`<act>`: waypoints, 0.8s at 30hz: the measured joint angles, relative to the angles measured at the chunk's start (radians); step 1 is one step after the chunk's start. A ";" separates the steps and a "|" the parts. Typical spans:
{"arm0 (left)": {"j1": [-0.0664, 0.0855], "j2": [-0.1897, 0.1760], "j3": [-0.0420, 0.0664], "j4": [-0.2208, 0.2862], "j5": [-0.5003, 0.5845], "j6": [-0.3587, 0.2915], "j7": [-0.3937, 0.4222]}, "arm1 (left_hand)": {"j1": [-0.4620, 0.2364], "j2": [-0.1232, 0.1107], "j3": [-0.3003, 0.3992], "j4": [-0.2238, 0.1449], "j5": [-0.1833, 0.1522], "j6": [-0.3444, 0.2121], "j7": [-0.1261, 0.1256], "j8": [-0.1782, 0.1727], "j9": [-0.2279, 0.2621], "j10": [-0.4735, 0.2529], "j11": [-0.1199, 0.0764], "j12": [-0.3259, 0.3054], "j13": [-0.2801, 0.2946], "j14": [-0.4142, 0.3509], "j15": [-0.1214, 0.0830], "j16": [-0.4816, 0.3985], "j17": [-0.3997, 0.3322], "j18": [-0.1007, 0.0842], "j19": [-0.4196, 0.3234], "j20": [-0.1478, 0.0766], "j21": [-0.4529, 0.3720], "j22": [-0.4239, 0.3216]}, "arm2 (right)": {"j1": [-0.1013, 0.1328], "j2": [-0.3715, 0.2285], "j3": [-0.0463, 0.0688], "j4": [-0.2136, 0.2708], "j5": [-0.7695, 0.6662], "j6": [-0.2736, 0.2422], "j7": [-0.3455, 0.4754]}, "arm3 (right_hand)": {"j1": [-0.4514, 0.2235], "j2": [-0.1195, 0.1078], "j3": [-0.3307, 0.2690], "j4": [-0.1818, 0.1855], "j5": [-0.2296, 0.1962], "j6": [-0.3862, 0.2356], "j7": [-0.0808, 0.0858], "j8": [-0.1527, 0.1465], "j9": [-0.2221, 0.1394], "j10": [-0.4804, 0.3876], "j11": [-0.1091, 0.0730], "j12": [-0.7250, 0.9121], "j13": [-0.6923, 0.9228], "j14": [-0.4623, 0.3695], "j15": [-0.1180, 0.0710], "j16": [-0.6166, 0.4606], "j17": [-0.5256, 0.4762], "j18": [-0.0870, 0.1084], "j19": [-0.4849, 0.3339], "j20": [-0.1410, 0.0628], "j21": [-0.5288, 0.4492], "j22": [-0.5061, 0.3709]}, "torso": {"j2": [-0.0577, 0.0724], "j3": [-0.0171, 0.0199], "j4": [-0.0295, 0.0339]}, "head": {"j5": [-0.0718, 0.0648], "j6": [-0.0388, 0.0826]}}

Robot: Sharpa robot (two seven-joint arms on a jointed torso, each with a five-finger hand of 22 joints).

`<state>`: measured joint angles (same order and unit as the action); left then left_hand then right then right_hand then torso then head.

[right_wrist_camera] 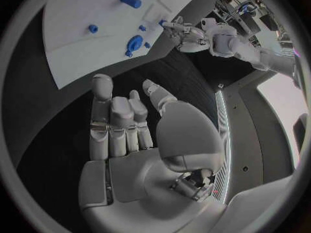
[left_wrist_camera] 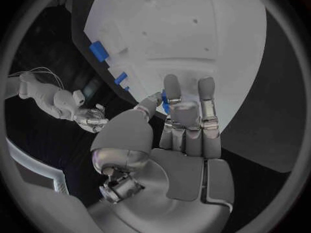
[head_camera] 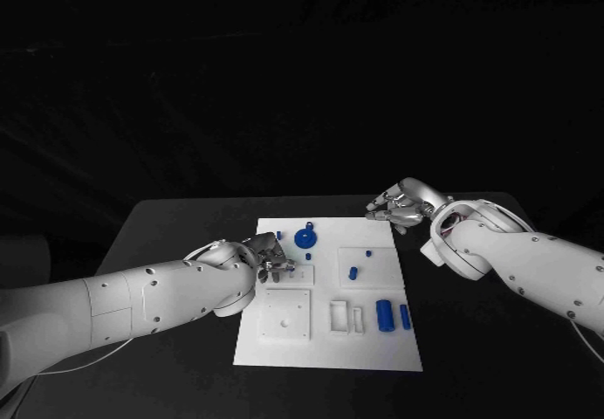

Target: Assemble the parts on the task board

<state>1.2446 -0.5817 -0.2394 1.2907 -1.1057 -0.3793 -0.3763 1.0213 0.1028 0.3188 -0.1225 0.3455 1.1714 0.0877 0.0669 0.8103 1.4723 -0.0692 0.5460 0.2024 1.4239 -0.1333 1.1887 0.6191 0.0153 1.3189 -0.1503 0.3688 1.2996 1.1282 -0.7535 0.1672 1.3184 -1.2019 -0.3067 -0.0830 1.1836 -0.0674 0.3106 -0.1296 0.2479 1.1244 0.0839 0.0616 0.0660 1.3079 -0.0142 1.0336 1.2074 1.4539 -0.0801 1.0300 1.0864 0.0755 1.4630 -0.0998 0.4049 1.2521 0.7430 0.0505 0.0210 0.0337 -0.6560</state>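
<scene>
The white task board (head_camera: 330,345) lies in the middle of the black table. On it are a round blue part (head_camera: 306,237), small blue pegs (head_camera: 353,272) and two blue cylinders (head_camera: 384,314) near the right edge. My left hand (head_camera: 268,258) hovers over the board's left side and pinches a small blue part (left_wrist_camera: 165,101) between thumb and fingers. My right hand (head_camera: 403,208) hangs at the board's far right corner. Its fingers (right_wrist_camera: 103,114) are curled with nothing in them. The right wrist view shows the board (right_wrist_camera: 78,46) and the round part (right_wrist_camera: 135,42) beyond that hand.
White square blocks with holes (head_camera: 284,316) and slotted holders (head_camera: 339,316) stand on the board's near half. Bare black table (head_camera: 176,227) stretches left and right of the board. The right hand (left_wrist_camera: 90,118) is also seen off the board's edge in the left wrist view.
</scene>
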 measured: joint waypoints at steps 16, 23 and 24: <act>0.000 0.012 0.000 -0.022 0.020 0.000 0.009 | 0.000 0.000 -0.002 0.002 0.000 0.000 0.000 0.000 -0.002 0.000 0.000 0.000 0.000 -0.001 -0.001 0.004 -0.003 0.000 0.000 0.000 -0.011 0.007 | -0.001 -0.002 0.000 0.000 0.000 -0.001 0.000 | 0.000 0.000 -0.003 0.003 0.005 0.000 0.000 0.000 0.000 0.000 0.000 -0.004 -0.001 0.000 0.000 -0.004 0.000 0.000 0.000 0.000 0.000 -0.002 | -0.001 0.0011 -0.0007 | 0.001 0.000; 0.000 0.021 0.000 -0.035 0.022 0.035 -0.002 | 0.000 0.000 -0.002 0.002 0.000 0.000 0.000 -0.002 -0.002 0.000 0.000 0.000 0.000 -0.004 0.000 0.004 -0.005 0.000 0.000 0.000 -0.011 0.009 | -0.001 -0.001 0.000 0.000 0.001 -0.001 0.000 | 0.000 0.000 -0.003 0.003 0.005 0.000 0.000 0.000 0.000 0.000 0.000 -0.004 -0.001 0.000 0.000 -0.004 0.000 0.000 0.000 0.000 0.000 -0.002 | -0.001 0.0015 -0.0006 | 0.001 -0.001; 0.000 0.023 0.000 -0.036 0.022 0.039 -0.003 | 0.000 0.000 -0.002 0.002 0.000 0.000 0.000 -0.003 -0.002 0.000 0.000 0.000 0.000 -0.004 0.000 0.004 -0.005 0.000 0.000 0.000 -0.011 0.009 | -0.001 -0.001 0.000 0.000 0.001 -0.001 0.000 | 0.000 0.000 -0.003 0.003 0.005 0.000 0.000 0.000 0.000 0.000 0.000 -0.004 -0.001 0.000 0.000 -0.004 0.000 0.000 0.000 0.000 0.000 -0.002 | -0.001 0.0015 -0.0006 | 0.001 -0.001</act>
<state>1.2448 -0.5589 -0.2392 1.2546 -1.0836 -0.3405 -0.3795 1.0213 0.1028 0.3167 -0.1206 0.3451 1.1714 0.0877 0.0637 0.8086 1.4723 -0.0692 0.5459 0.2025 1.4203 -0.1334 1.1926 0.6141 0.0153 1.3187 -0.1502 0.3576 1.3081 1.1275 -0.7545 0.1672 1.3183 -1.2013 -0.3081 -0.0830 1.1836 -0.0673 0.3078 -0.1268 0.2530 1.1244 0.0839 0.0616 0.0660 1.3079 -0.0142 1.0297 1.2062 1.4539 -0.0801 1.0262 1.0864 0.0755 1.4630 -0.0998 0.4049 1.2503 0.7424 0.0521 0.0204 0.0347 -0.6572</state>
